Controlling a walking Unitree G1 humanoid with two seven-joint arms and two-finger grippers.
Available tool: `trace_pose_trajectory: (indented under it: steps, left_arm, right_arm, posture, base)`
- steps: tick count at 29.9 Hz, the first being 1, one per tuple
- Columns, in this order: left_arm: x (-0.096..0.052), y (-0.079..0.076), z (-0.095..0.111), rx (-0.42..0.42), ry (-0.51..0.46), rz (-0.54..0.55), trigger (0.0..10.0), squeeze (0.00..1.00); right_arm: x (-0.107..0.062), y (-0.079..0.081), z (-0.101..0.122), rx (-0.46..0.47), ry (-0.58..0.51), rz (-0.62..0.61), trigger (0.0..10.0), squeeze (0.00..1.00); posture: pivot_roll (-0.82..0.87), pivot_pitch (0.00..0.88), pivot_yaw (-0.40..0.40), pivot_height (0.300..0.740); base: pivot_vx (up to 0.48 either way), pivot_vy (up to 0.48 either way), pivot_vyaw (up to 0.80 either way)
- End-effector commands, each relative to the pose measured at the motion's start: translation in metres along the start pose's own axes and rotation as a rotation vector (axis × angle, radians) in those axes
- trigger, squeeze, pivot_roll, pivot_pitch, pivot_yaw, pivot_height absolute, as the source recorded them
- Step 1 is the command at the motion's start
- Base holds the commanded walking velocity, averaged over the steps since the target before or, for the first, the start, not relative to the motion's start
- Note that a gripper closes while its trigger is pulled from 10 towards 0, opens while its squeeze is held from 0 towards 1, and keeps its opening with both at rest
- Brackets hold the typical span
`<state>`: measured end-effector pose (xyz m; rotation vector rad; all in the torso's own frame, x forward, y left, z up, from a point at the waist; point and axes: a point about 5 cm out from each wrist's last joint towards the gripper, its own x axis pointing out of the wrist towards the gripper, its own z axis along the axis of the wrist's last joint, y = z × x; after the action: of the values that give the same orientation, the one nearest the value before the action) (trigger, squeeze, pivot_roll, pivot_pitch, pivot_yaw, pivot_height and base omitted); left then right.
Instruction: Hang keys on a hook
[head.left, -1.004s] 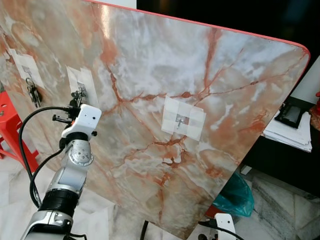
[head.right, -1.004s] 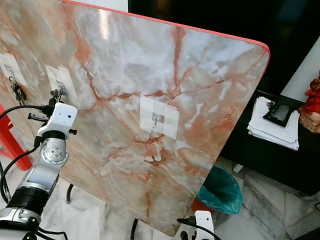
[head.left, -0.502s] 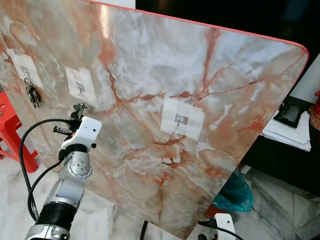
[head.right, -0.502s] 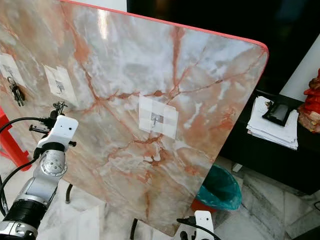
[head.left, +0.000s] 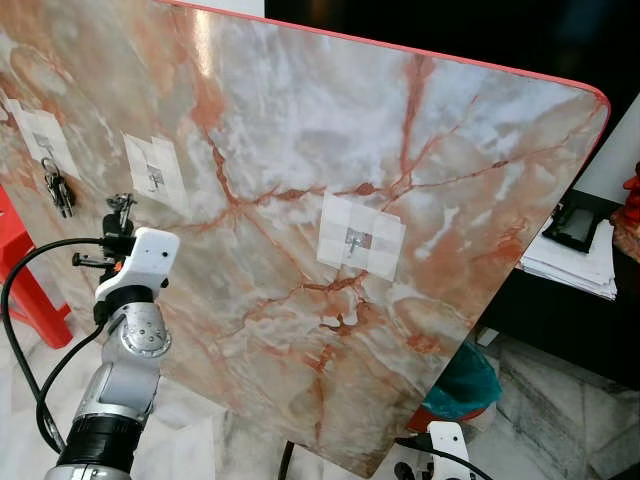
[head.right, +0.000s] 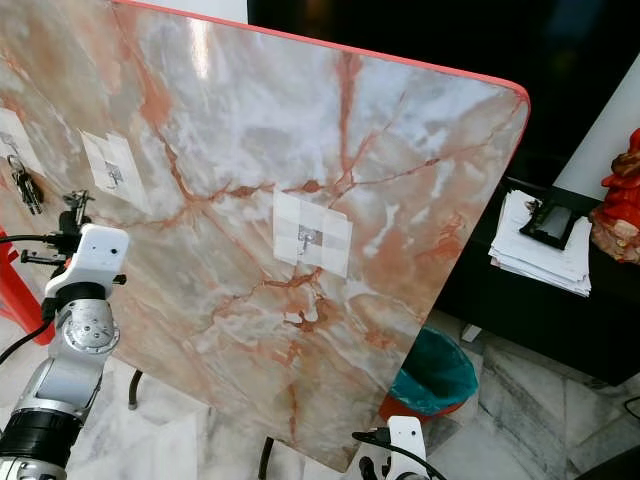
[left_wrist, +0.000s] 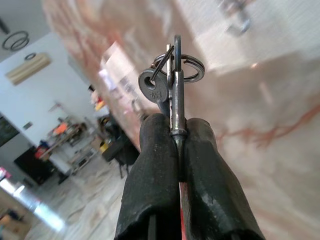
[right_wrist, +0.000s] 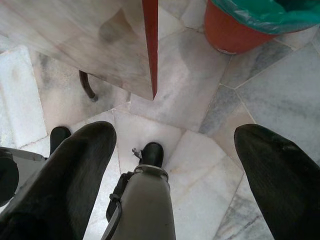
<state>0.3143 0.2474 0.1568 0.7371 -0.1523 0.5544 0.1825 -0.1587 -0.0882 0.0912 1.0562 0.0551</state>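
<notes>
Gripping keys (left_wrist: 172, 75) between clamped fingers, left gripper (left_wrist: 177, 135) raised near marble board's (head.left: 420, 180) left edge, just below a taped hook (head.left: 153, 178). Right gripper (right_wrist: 175, 150) hanging low, fingers spread wide.

I've got a teal-lined orange bin (head.right: 432, 375) on the marble floor (head.right: 530, 400), a stack of papers (head.right: 535, 255) on a dark shelf, and a red stool (head.left: 25, 290) off left.
</notes>
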Motion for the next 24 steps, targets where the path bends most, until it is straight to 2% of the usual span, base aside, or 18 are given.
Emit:
trace_pose_trajectory:
  steps: [1,17,24]
  left_arm:
    - [0.003,0.007,0.008,0.018,-0.034,0.035,10.0,0.00]
    - [0.023,0.003,0.017,0.022,-0.018,0.029,10.0,0.00]
    - [0.026,-0.007,0.020,0.004,-0.021,-0.032,10.0,0.00]
  right_arm:
    - [0.000,-0.002,0.002,0.005,-0.001,-0.006,10.0,0.00]
    - [0.000,-0.002,0.002,0.005,0.000,-0.005,10.0,0.00]
    - [0.000,-0.002,0.002,0.005,-0.001,-0.006,10.0,0.00]
  posture:
    - [0.16,0.002,-0.118,0.740]
    - [0.15,0.002,-0.118,0.740]
    - [0.15,0.003,-0.118,0.740]
  base:
    - [0.000,0.000,0.00]
    - [0.000,0.000,0.00]
    - [0.000,0.000,0.00]
